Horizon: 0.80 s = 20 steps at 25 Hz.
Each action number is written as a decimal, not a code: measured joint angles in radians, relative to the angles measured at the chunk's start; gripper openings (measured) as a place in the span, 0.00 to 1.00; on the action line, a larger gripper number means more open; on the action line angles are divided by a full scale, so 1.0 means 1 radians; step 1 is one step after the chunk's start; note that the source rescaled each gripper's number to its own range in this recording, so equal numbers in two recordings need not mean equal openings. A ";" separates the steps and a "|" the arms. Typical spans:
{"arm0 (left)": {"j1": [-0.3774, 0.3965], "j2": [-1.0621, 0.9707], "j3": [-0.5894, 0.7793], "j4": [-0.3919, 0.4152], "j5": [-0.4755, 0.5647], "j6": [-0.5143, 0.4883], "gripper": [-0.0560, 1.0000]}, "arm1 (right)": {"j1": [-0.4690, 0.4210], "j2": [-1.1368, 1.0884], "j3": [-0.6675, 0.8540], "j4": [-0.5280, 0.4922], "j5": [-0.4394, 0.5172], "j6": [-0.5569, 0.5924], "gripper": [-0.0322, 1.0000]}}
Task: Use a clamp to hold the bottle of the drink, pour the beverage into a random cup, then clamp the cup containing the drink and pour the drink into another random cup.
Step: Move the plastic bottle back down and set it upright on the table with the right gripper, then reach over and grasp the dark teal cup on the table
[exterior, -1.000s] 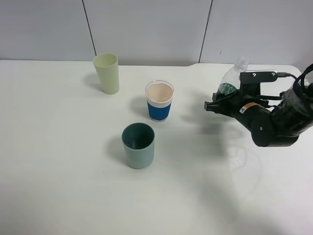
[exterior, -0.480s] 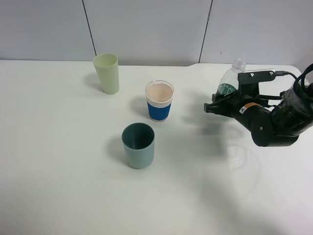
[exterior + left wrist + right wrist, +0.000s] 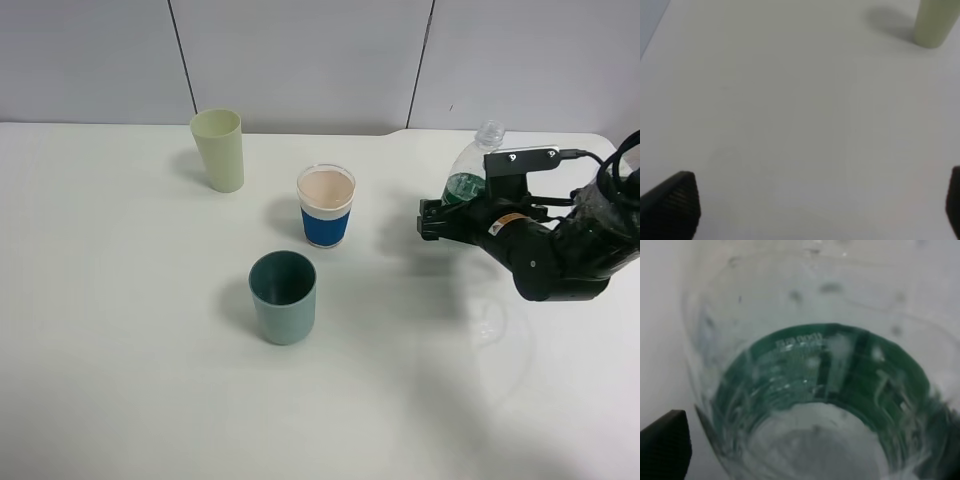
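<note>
The clear bottle (image 3: 468, 172) with a green label stands upright on the right of the table, and it fills the right wrist view (image 3: 825, 390). My right gripper (image 3: 432, 218), the clamp, sits around its lower body with the jaws spread; one fingertip (image 3: 665, 445) shows just beside the bottle wall. The white cup with a blue sleeve (image 3: 326, 206) holds a pale drink. The tall yellow-green tumbler (image 3: 219, 150) (image 3: 935, 22) stands at the back left. My left gripper (image 3: 812, 205) is open over bare table, away from every cup.
A short teal cup (image 3: 283, 297) stands empty in front of the blue-sleeved cup. The white table (image 3: 120, 350) ends at a grey panelled wall behind. The left arm is outside the high view.
The bottle still stands on the table. My right gripper's jaws have spread apart around it. The cups and the left gripper have stayed put.
</note>
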 joint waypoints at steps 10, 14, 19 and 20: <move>0.000 0.000 0.000 0.000 0.000 0.000 1.00 | 0.000 -0.246 0.004 0.003 0.161 -0.059 0.88; 0.000 0.000 0.000 0.000 0.000 0.000 1.00 | 0.000 -0.400 0.005 0.021 0.221 -0.158 0.88; 0.000 0.000 0.000 0.000 0.000 0.000 1.00 | 0.000 -0.576 0.005 0.085 0.246 -0.300 0.88; 0.000 0.000 0.000 0.000 0.000 0.000 1.00 | 0.000 -0.606 0.005 0.095 0.249 -0.327 0.88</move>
